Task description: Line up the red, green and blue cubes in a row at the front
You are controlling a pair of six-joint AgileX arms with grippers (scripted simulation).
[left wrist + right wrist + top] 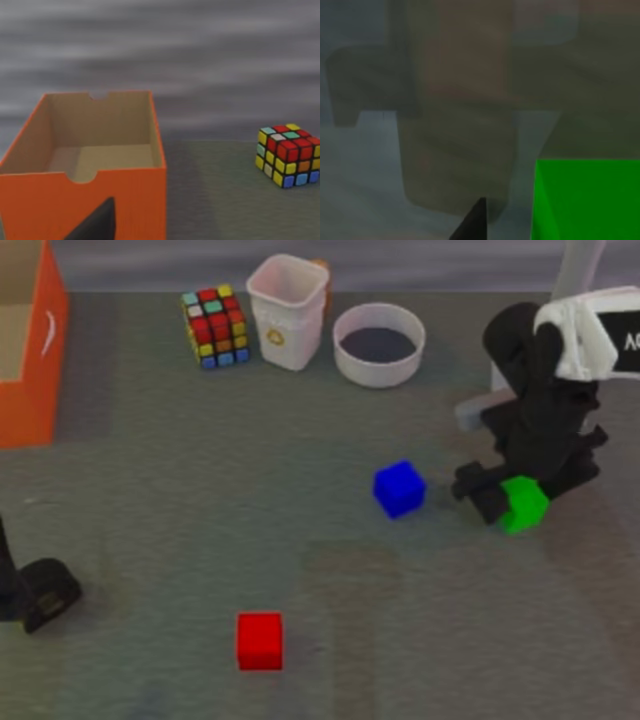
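Observation:
The green cube (523, 504) rests on the table at the right, directly under my right gripper (512, 498), which reaches down over it. In the right wrist view the green cube (587, 200) fills the corner, and one dark finger (474, 222) stands apart from it with a gap; the other finger is hidden. The blue cube (399, 488) sits just left of that gripper. The red cube (259, 641) lies alone near the front, left of centre. My left gripper (42, 596) is parked at the left edge.
An orange cardboard box (35, 360) (90, 200) stands at the back left. Along the back are a multicoloured puzzle cube (215, 327) (289, 155), a white bin (288, 310) and a white bowl (379, 343).

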